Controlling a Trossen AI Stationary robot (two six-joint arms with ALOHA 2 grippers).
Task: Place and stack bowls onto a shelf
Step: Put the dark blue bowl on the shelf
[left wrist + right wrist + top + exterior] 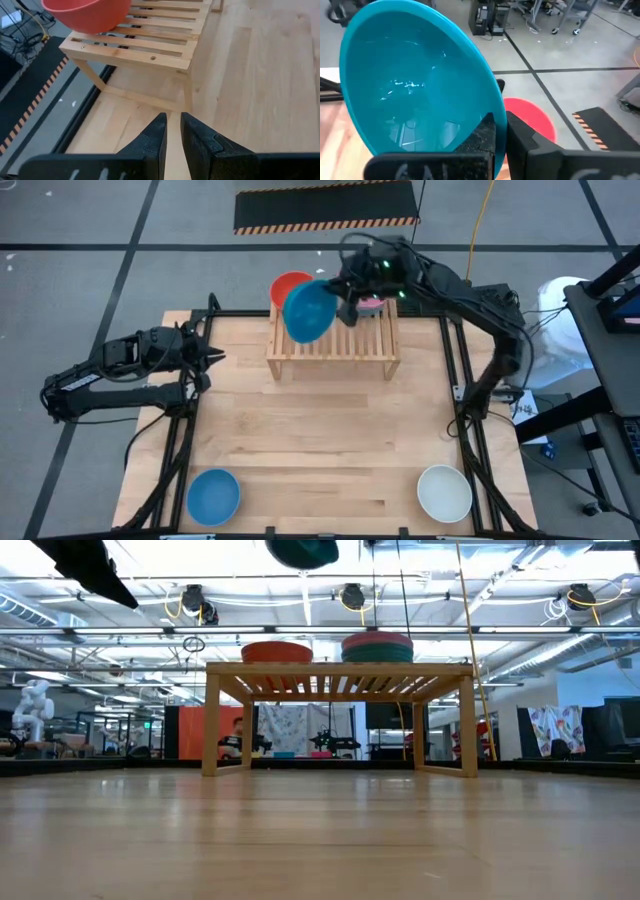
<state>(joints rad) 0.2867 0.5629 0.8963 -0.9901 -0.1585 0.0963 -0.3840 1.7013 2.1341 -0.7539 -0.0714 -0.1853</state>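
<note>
Inspector A: High view. The shelf (333, 340) stands at the far middle of the table (320, 450). The right gripper (347, 298) hangs over the shelf with its fingers clamped on the rim of the teal bowl (308, 311), which is tilted on edge above the slats. The red bowl (288, 284) sits on the shelf's far left end. A pink bowl (372, 304) shows partly under the right arm on the shelf.

Inspector B: And off the shelf?

Inspector A: The light blue bowl (213, 495) lies at the near left of the table, the white bowl (444, 492) at the near right, well apart. The left gripper (212, 356) waits at the table's left edge, level with the shelf.

Inspector B: Low view?

Inspector A: The red bowl (277, 651) rests on the shelf (340, 675) to the left; to the right sits a stack (377, 646), reddish on top and dark green beneath. The teal bowl (302, 552) hangs high above, clear of both.

Inspector B: Left wrist view?

Inspector A: The left fingers (152, 142) stand slightly apart, holding nothing, over bare table near the shelf's corner.

Inspector B: Right wrist view?

Inspector A: The right fingers (487, 132) pinch the teal bowl (415, 85) at its rim; the red bowl (532, 117) lies beyond it
</note>
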